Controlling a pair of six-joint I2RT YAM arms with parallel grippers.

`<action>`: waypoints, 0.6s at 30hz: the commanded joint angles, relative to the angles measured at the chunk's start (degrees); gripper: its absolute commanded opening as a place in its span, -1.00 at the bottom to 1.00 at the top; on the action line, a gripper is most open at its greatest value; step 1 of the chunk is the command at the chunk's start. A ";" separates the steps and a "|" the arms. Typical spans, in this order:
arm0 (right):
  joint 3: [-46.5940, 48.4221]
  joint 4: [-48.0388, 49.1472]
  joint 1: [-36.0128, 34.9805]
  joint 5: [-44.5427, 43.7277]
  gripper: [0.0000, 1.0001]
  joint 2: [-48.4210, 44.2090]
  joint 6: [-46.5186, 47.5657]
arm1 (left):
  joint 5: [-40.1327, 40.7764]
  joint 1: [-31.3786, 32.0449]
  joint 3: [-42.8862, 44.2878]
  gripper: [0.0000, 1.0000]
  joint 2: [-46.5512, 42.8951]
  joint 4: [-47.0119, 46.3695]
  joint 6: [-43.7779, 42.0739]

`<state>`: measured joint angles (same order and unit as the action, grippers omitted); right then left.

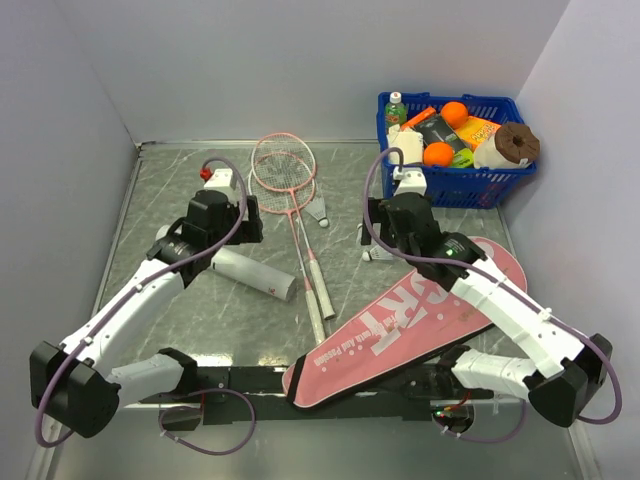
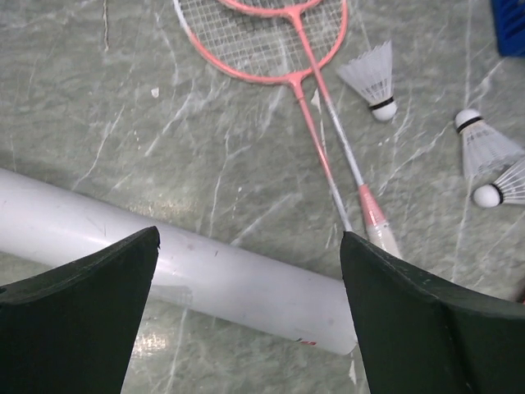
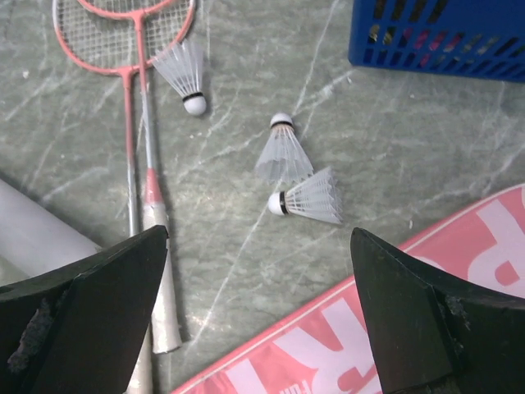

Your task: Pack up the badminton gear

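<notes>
**A:** Entry one: left fingers (image 2: pixel 82 312). Condition?

**B:** Spread wide, nothing held. They hang above the long white plastic tube (image 2: pixel 205 275), which lies flat on the grey marbled tabletop (image 2: pixel 98 107).

**A:** Hazard?

**B:** The tube is round and smooth, so it probably rolls at a nudge. The fingers also stand nearly along its length rather than across it. Closing like that would likely shove the tube's end instead of gripping it.

**A:** Entry two: right fingers (image 3: pixel 90 312).

**B:** Also fully apart and empty. Below them are three white feathered shuttlecocks (image 3: pixel 281 152). Two are nearly touching, near the edge of the pink racket-shaped bag with white lettering (image 3: pixel 344 345). The third is just beside the racket shafts.

**A:** Hazard?

**B:** The shuttlecocks are light and fragile. A hard pinch may crush the feathers, and a brushing finger may flick one away.

**A:** Entry three: the two thin pink-framed rackets (image 1: pixel 297 215).

**B:** They lie overlapping at centre, heads towards the far wall. Lifting one would probably drag the other and knock the shuttlecock next to them. The shafts lie flat and thin, so they are hard to get under.

**A:** The bag?

**B:** It lies on the right, its narrow end over the near edge by the arm bases. I cannot tell whether its opening is undone. It may slide when things are pushed in.

**A:** The blue plastic basket (image 1: pixel 455 187)?

**B:** It holds groceries in the far right corner. Not part of this lot.
</notes>
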<state>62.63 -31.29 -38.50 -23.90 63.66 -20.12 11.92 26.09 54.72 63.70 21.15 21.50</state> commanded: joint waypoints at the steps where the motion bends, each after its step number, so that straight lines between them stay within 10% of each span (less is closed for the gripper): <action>1: 0.12 0.44 -0.43 0.08 1.00 -2.22 -0.01 | 0.73 0.28 -0.40 0.93 -0.60 -0.76 -1.72; 18: 0.83 -3.69 -5.44 17.31 1.00 5.95 5.00 | 9.08 7.39 4.70 0.93 2.48 6.54 -15.50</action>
<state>62.28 -34.09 -40.97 -9.65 68.40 -17.12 16.23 30.79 56.64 65.54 25.45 13.19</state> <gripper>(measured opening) 0.998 0.966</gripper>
